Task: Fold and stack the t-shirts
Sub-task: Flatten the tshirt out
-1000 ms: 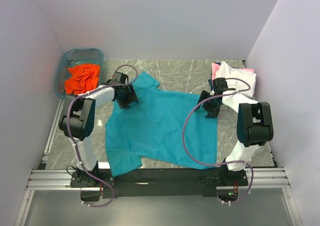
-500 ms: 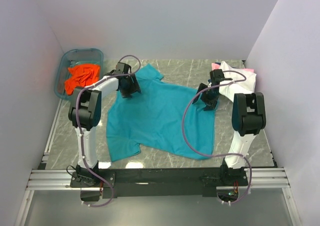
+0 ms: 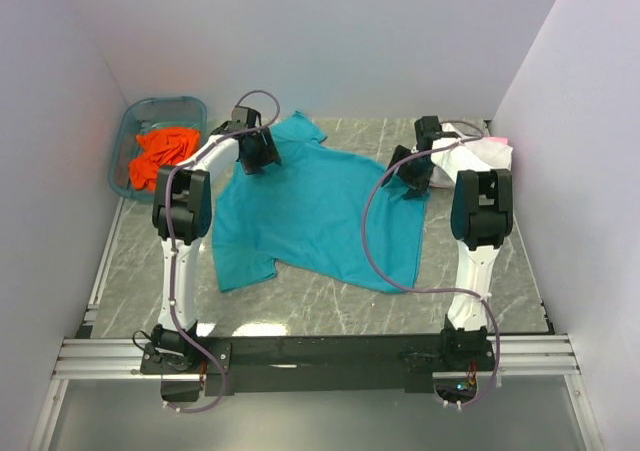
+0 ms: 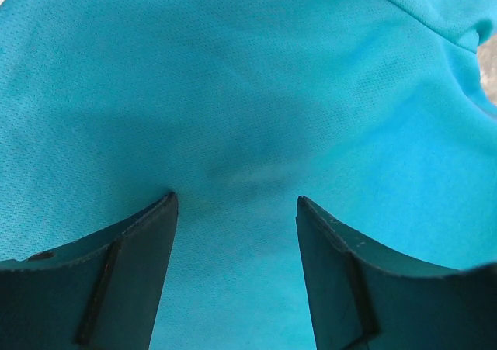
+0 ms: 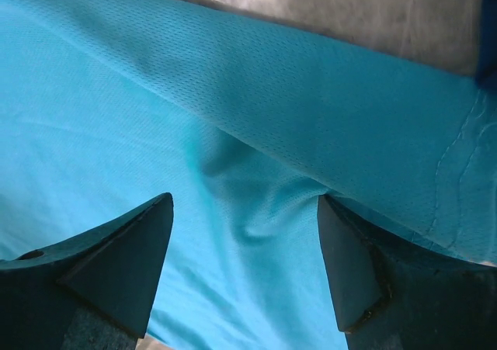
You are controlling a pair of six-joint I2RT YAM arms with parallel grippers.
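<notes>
Here the teal t-shirt lies flat, long axis left-right, neck leftward, both jaws wide on it

You are getting bright, even light from above in the top view. The arms are casting only faint, soft shadows on the teal t-shirt and the table, and the white t-shirt is nearly blowing out. In the left wrist view a soft dark shadow is lying on the cloth ahead of the left gripper's fingers, and the weave is showing sharply. In the right wrist view the right gripper's fingers are reading near-black, and the top edge is blurring and glaring white.
</notes>
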